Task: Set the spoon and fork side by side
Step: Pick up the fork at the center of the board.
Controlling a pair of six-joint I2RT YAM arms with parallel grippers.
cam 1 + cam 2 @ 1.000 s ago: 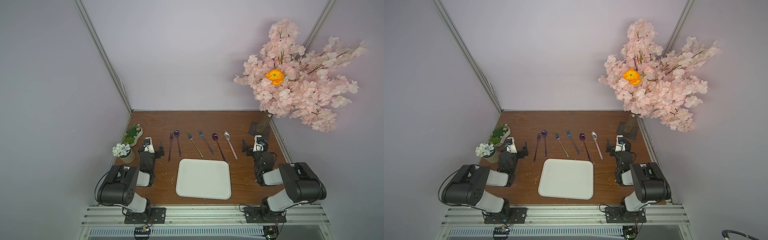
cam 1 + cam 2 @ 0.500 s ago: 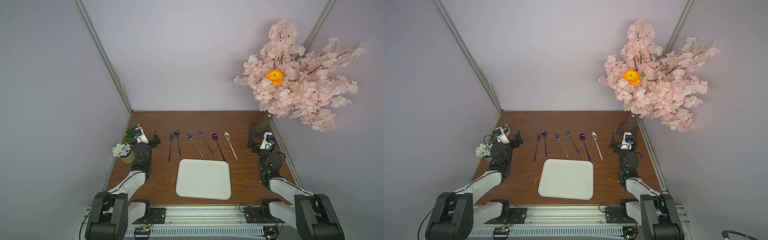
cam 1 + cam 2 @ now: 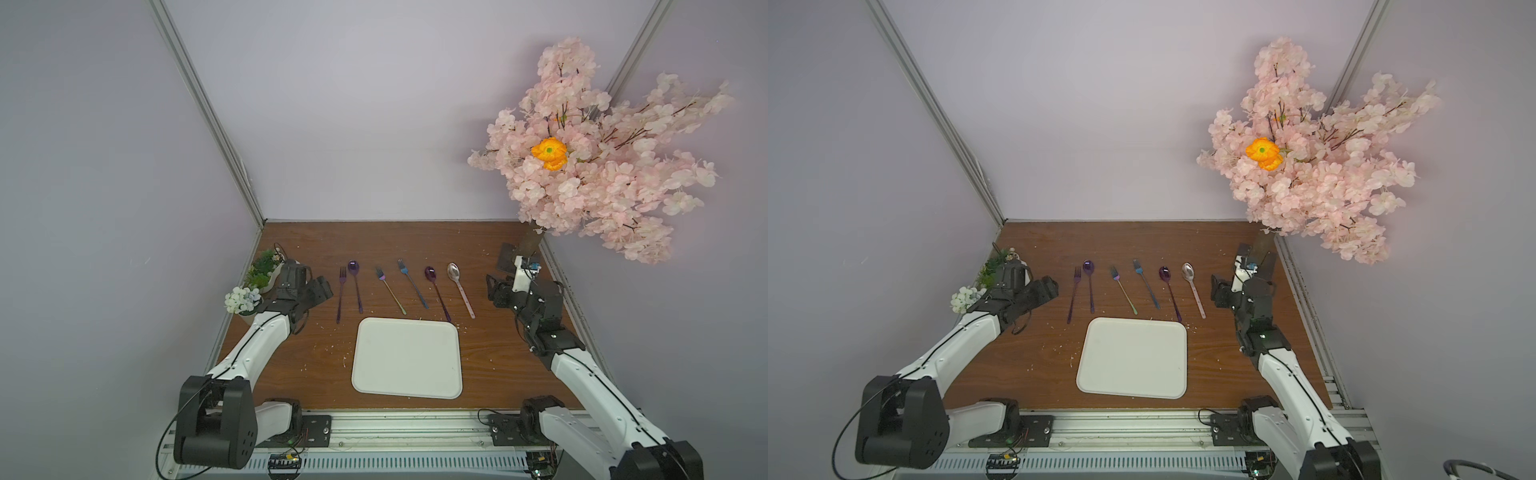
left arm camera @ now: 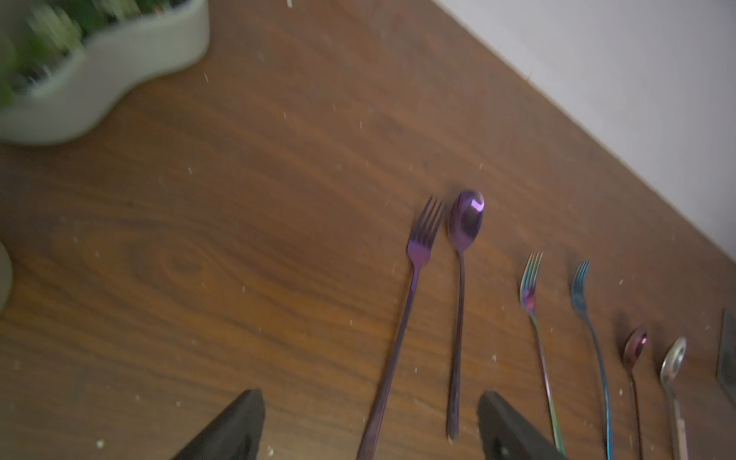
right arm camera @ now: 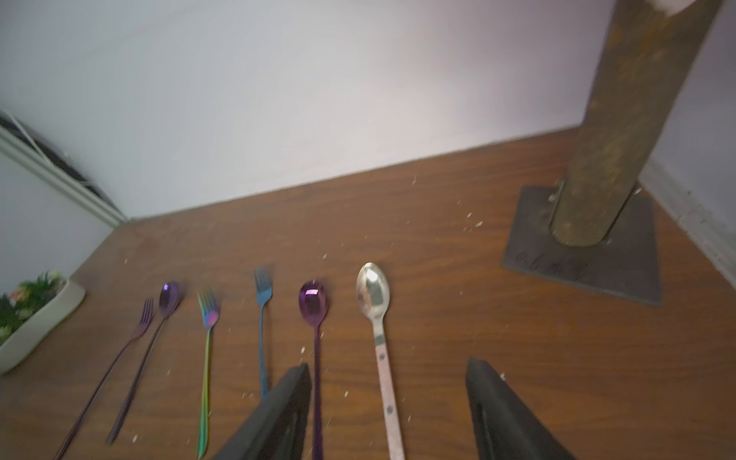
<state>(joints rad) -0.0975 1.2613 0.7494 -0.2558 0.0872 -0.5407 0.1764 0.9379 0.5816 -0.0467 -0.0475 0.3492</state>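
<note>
Here, left tool (image 4: 368, 422) and right tool (image 5: 388, 398) hover spread, empty; the purple fork (image 3: 340, 296) and neighbouring spoon (image 3: 357, 291), light, stiff, slippery, likely want pinching across thin handles.

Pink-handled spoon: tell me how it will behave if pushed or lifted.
The pink-handled spoon looks like rigid metal, so it probably won't flex. Lying flat on the table, long and thin, it would likely slide or pivot under a push, not roll. Its low handle seems hard to pinch.
</note>
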